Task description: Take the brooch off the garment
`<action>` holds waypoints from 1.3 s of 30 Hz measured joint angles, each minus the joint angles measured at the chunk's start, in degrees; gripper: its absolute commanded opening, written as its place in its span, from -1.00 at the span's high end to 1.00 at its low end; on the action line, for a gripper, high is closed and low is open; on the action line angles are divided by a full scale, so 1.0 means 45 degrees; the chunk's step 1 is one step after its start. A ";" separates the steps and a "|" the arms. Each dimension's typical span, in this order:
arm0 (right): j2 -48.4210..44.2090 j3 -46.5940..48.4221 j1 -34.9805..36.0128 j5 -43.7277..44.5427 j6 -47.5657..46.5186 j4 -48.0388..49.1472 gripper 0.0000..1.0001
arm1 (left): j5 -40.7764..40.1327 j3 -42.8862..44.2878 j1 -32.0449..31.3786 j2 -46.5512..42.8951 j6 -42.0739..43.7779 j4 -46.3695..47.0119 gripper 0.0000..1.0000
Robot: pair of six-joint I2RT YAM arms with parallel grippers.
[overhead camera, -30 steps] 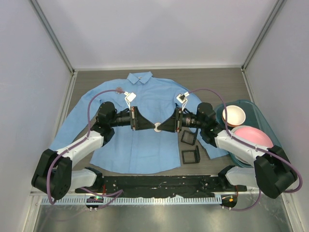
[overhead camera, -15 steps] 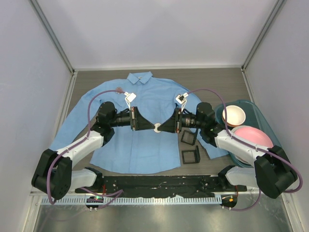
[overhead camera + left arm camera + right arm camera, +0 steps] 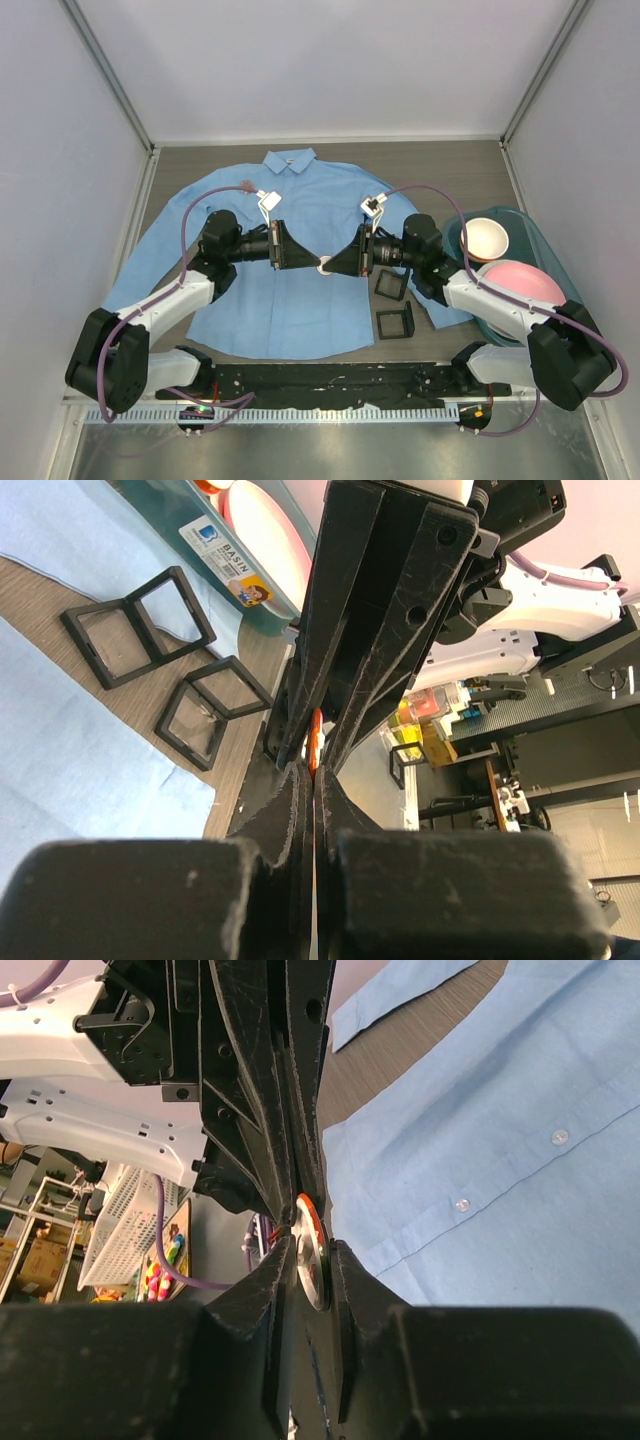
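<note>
At the near edge of the grey-brown wood-grain bench [image 3: 440, 170], the two arm bases are mounted side by side. Just beyond them, toward the near right corner, two empty black hinged square frames [image 3: 395, 322] stand open, one behind the other, just beside the right side of the light blue long-sleeved button-front shirt [image 3: 250, 310]. The shirt is spread flat, front up, over the middle of the bench, with one sleeve extended toward each side edge.

The round white brooch with an orange rim [image 3: 325, 265] is located to the right of the button line, midway between the near and far edges. Whether it is attached to the cloth cannot be determined. The right pincer [image 3: 336, 266] is closed on the brooch, with one finger on each side of the disc. The left pincer [image 3: 312, 262] is pressed together, its tips touching the brooch rim; a grip on it cannot be confirmed.

At the right edge, a teal plastic basin [image 3: 548, 250] is placed, containing a pink plate [image 3: 520, 280] and a white bowl [image 3: 484, 238]. The pointed collar [image 3: 290, 160] is directed toward the far edge.
</note>
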 measured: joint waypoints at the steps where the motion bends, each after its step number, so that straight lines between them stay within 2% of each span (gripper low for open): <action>1: 0.0000 0.0000 0.0058 0.0078 0.0005 0.0019 0.59 | -0.0005 0.0000 0.0000 0.0000 -0.0029 0.0010 1.00; 12: -0.0204 0.0000 0.0389 0.0996 -0.0238 -0.0136 0.63 | -0.0291 -0.0073 0.0015 0.0092 -0.0398 0.0452 0.99; 17: -0.0651 0.0000 0.0568 0.1632 -0.0743 -0.0763 0.39 | -0.0311 -0.0078 -0.0019 0.0092 -0.0525 0.0495 1.00; 19: -0.0801 0.0000 0.0636 0.1885 -0.0937 -0.0976 0.37 | -0.0311 -0.0078 -0.0044 0.0092 -0.0675 0.0573 1.00; 22: -0.0865 0.0000 0.0709 0.2089 -0.1005 -0.1107 0.43 | -0.0321 -0.0078 -0.0087 0.0092 -0.0767 0.0680 0.99; 31: -0.0869 0.0000 0.0719 0.2103 -0.0908 -0.1088 0.83 | -0.0457 -0.0097 -0.0092 0.0092 -0.0923 0.0767 1.00; 32: -0.0879 0.0000 0.0724 0.2064 -0.0889 -0.1054 0.98 | -0.0476 -0.0102 -0.0092 0.0092 -0.0933 0.0772 1.00; 39: -0.0928 0.0000 0.0729 0.2006 -0.0476 -0.0850 0.98 | -0.0544 -0.0180 -0.0092 0.0087 -0.1035 0.1073 0.99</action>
